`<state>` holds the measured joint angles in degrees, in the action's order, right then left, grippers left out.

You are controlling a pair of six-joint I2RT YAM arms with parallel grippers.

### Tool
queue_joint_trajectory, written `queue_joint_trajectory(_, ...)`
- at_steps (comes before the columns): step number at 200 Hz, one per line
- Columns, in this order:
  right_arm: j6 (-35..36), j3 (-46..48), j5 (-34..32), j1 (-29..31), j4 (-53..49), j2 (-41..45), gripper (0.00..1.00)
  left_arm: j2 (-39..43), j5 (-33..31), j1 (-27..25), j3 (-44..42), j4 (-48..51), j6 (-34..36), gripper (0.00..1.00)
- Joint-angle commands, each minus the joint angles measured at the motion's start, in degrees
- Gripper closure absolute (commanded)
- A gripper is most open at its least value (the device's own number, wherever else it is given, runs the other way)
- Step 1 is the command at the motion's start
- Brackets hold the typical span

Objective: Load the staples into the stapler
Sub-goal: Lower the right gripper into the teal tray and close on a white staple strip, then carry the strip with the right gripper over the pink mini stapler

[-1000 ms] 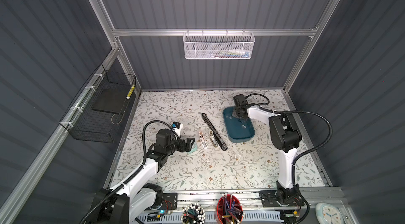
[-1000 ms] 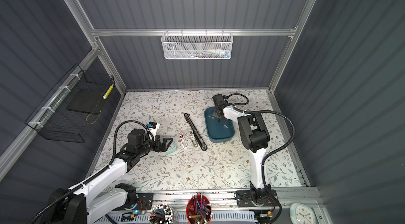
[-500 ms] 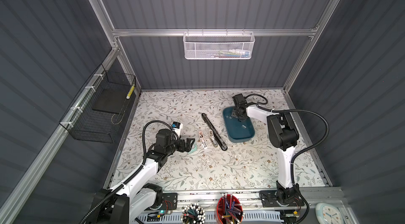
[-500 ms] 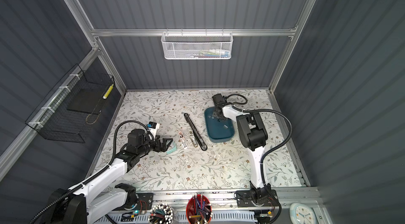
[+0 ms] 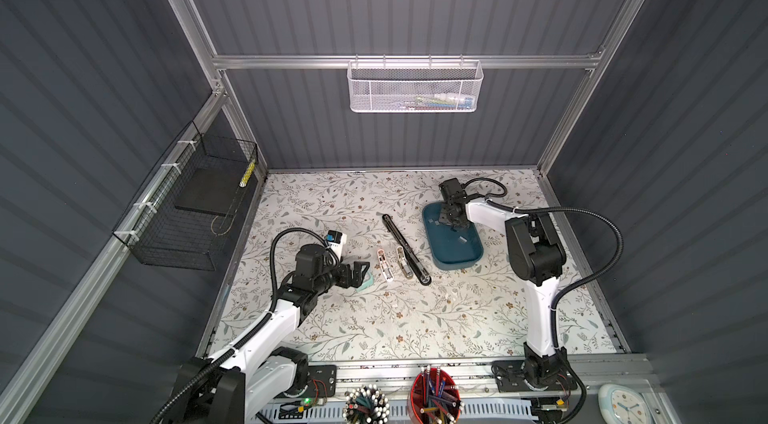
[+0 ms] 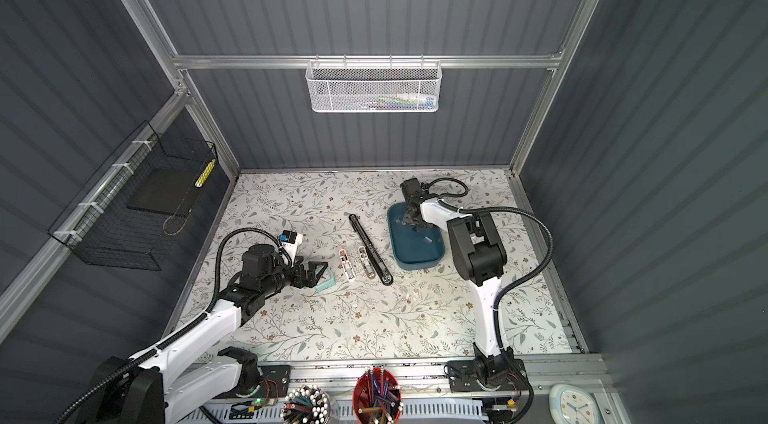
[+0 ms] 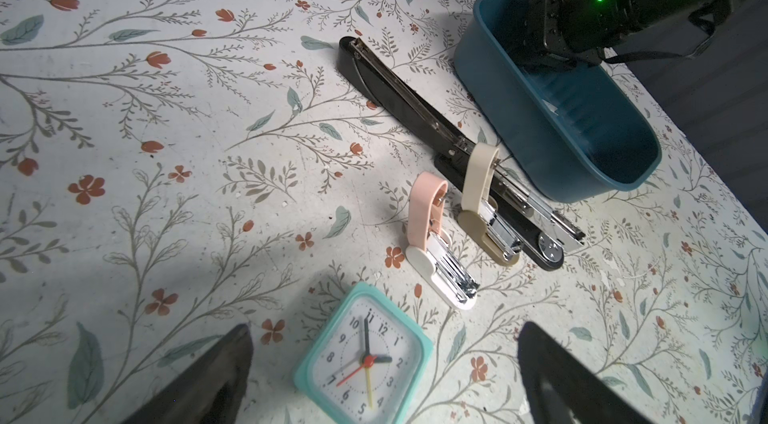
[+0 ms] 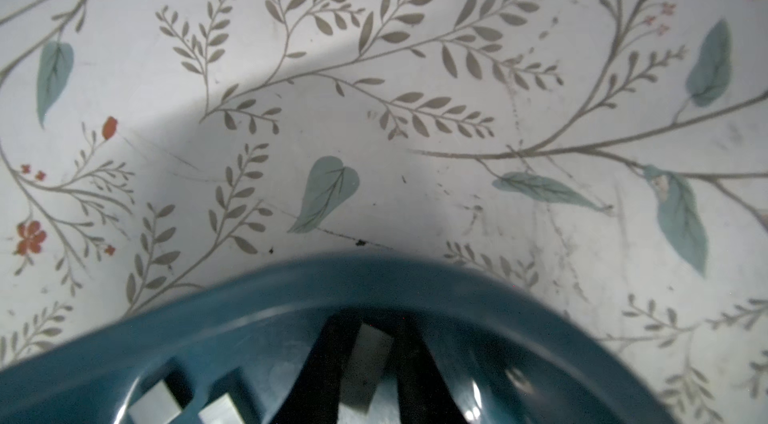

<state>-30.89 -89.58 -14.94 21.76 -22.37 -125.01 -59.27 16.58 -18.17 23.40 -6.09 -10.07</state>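
A floral-patterned tabletop (image 5: 374, 318) is lying between grey panelled walls. In both top views the right gripper (image 5: 454, 228) is dipping into an oblong teal plastic tray (image 5: 455, 266), while the left gripper (image 5: 362, 273) is hovering, jaws spread wide, about a square mint alarm clock (image 5: 366, 284).

In the left wrist view a small pink stapler (image 7: 432, 235), a small beige stapler (image 7: 482, 202) and a long black stapler (image 7: 415, 110) are lying beside the tray.

In the right wrist view the right jaws are closing around one of the flat grey metal staples (image 8: 365, 364); two more strips are lying in the tray.

Tray (image 8: 374, 289): glossy, smooth blue plastic. Staple strips (image 8: 365, 364): flat grey metal, dull sheen. Black stapler (image 7: 436, 131): glossy casing, bright metal rail. Pink stapler (image 7: 424, 210): matt plastic, chrome-bright magazine. Clock (image 7: 365, 359): smooth teal plastic frame. Surface (image 7: 166, 110): smooth printed floral covering, faintly scuffed.
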Motion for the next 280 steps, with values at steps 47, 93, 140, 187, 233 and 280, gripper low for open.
queue_joint_trajectory(47,1.5,-1.3,2.4,0.3,-2.9,-1.8,0.83,0.2,0.5,0.1,1.2,0.2,1.0,0.0)
queue_joint_trajectory(93,2.6,-2.6,1.9,0.3,-4.6,-2.9,0.72,0.4,0.5,0.1,1.1,0.1,0.9,0.0)
queue_joint_trajectory(140,3.5,-5.7,1.8,0.1,-6.8,-4.9,0.75,0.4,0.5,0.1,1.1,0.2,0.9,0.0)
queue_joint_trajectory(187,3.7,-6.1,1.9,0.1,-7.1,-5.5,0.83,0.3,0.5,0.1,1.1,0.2,0.9,0.0)
queue_joint_trajectory(233,4.4,-4.8,2.1,0.2,-6.6,-3.7,0.88,0.1,0.6,0.1,1.2,0.1,1.1,0.0)
queue_joint_trajectory(280,8.1,1.8,4.7,1.4,0.6,4.5,0.9,0.3,1.0,0.1,1.1,0.0,1.1,0.0)
